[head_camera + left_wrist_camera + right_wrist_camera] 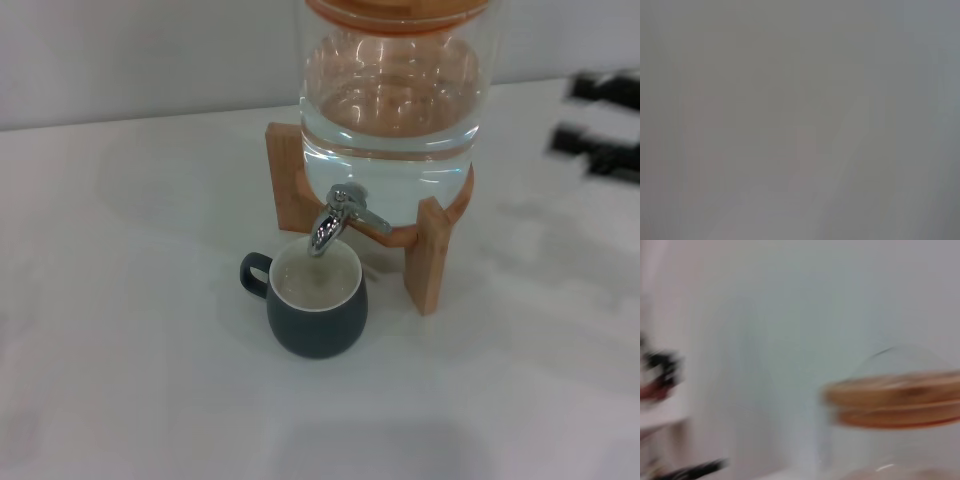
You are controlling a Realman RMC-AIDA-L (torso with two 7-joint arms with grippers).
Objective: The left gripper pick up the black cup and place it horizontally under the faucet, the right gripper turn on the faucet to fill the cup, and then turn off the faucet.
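Note:
The black cup stands upright on the white table, its handle toward the left. The chrome faucet on the clear glass jar points its spout down over the cup's cream mouth. I see no stream of water. My right gripper shows blurred at the far right edge, well apart from the faucet, with its two black fingers spread and nothing between them. My left gripper is out of view; its wrist view shows only blank grey.
The jar holds water and rests on a wooden stand. Its wooden lid shows blurred in the right wrist view. The white table extends left and in front of the cup.

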